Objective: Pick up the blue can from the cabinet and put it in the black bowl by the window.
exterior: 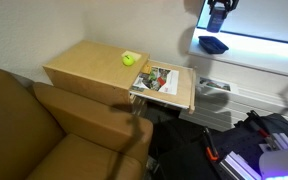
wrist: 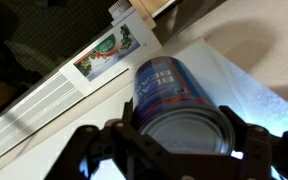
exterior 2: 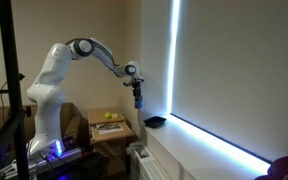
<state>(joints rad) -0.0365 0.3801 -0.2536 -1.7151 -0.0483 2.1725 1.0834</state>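
My gripper [wrist: 180, 135] is shut on the blue can [wrist: 169, 95], whose silver end faces the wrist camera. In both exterior views the gripper [exterior: 216, 20] [exterior 2: 137, 97] hangs high in the air by the window [exterior 2: 219, 70], above and a little to one side of the black bowl [exterior: 213, 44] [exterior 2: 155, 122] on the pale sill. The can shows only as a small dark shape between the fingers in those views. The light-tan cabinet [exterior: 89, 68] stands beside the sofa, well away from the gripper, with a yellow-green ball [exterior: 129, 59] on its top.
A brown sofa [exterior: 44, 130] fills the near corner. An open drawer of the cabinet holds a picture book [exterior: 156, 80]. A white radiator grille [wrist: 44, 105] runs below the sill. Cables and gear lie on the floor [exterior: 234, 140].
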